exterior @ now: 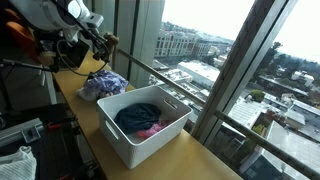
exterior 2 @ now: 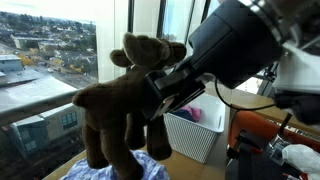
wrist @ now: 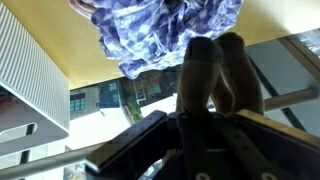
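Claw point(exterior 2: 163, 92) is clamped tight on a brown plush moose point(exterior 2: 110, 115), which dangles in mid-air from it. So the pickup looks done, but the toy isn't resting on anything. Right below the claw a blue patterned cloth point(exterior: 103, 86) lies on the wooden counter point(exterior: 85, 115). Further out sits the white bin point(exterior: 135, 150), with blue and pink clothes in it.

The arm point(exterior 2: 240, 45) comes in from the upper right in an exterior view, its thick black wrist angled down and sideways. The gripper point(exterior 2: 167, 95) hangs raised in the air, its dark fingers point(wrist: 191, 115) drawn nearly together, clamped on a plush toy point(exterior 2: 108, 115)
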`<action>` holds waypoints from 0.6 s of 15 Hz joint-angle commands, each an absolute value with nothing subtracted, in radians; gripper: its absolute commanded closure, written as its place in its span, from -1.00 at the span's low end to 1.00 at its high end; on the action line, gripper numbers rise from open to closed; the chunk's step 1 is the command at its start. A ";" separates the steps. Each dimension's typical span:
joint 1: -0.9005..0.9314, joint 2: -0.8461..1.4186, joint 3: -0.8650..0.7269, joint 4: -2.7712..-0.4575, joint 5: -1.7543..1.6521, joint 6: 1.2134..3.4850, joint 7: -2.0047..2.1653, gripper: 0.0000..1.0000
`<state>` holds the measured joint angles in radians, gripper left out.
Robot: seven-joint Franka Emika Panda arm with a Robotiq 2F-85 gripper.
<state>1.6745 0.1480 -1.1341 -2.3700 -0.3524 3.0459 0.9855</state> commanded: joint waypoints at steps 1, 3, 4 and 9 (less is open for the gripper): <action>1.646 0.055 -1.050 -2.414 -0.284 3.042 0.945 0.96; 1.605 0.036 -0.992 -2.457 -0.207 3.057 0.906 0.96; 1.576 0.024 -0.956 -2.486 -0.148 3.065 0.869 0.96; 1.433 -0.009 -0.738 -2.545 0.184 3.046 0.653 0.96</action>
<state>1.4648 0.0436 -0.8134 -2.5162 -0.0138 3.0520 0.8097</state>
